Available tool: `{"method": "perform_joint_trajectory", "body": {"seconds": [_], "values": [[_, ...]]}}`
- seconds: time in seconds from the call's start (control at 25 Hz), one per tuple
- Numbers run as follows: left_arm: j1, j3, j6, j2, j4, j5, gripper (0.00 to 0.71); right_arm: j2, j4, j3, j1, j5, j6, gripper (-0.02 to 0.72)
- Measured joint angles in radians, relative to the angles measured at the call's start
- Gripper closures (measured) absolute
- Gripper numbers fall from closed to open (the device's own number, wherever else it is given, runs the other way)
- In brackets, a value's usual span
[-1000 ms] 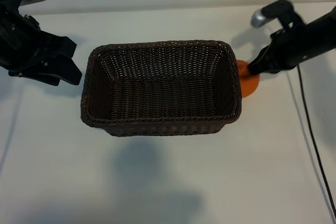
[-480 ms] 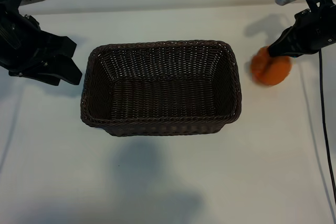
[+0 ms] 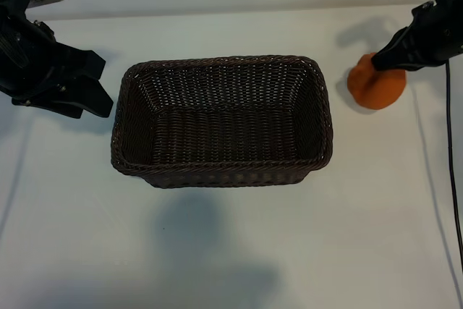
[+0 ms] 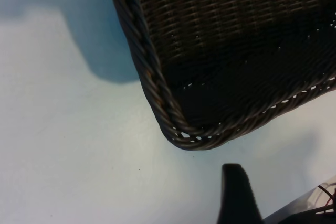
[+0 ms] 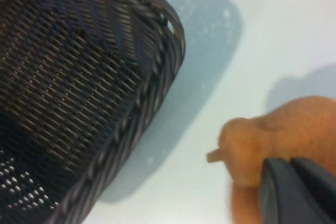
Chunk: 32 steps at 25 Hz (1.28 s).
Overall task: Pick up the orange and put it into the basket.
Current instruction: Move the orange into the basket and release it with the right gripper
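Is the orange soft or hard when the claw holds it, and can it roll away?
The orange looks matte and fuzzy, so probably soft and light. The right claw, shut on it, seems to pinch its top into a bump. Being round, it may roll once dropped in the basket.

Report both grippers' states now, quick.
Left gripper: open, holding nothing, parked left of the basket.
Right gripper: shut on the orange, right of the basket.
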Motion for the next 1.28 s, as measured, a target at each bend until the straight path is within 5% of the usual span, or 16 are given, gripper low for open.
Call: {"method": "perform_joint_trajectory", "body": {"seconds": [0.48, 0.92, 1.28], "values": [[0.000, 0.000, 0.003, 0.000, 0.000, 0.002, 0.245, -0.180, -0.061, -0.001, 0.000, 0.093, 0.119, 0.669], [0.000, 0.000, 0.003, 0.000, 0.000, 0.002, 0.245, -0.219, -0.132, -0.099, 0.000, 0.248, 0.349, 0.669], [0.000, 0.000, 0.003, 0.000, 0.000, 0.002, 0.245, -0.219, -0.129, -0.126, 0.003, 0.289, 0.410, 0.669]]}}
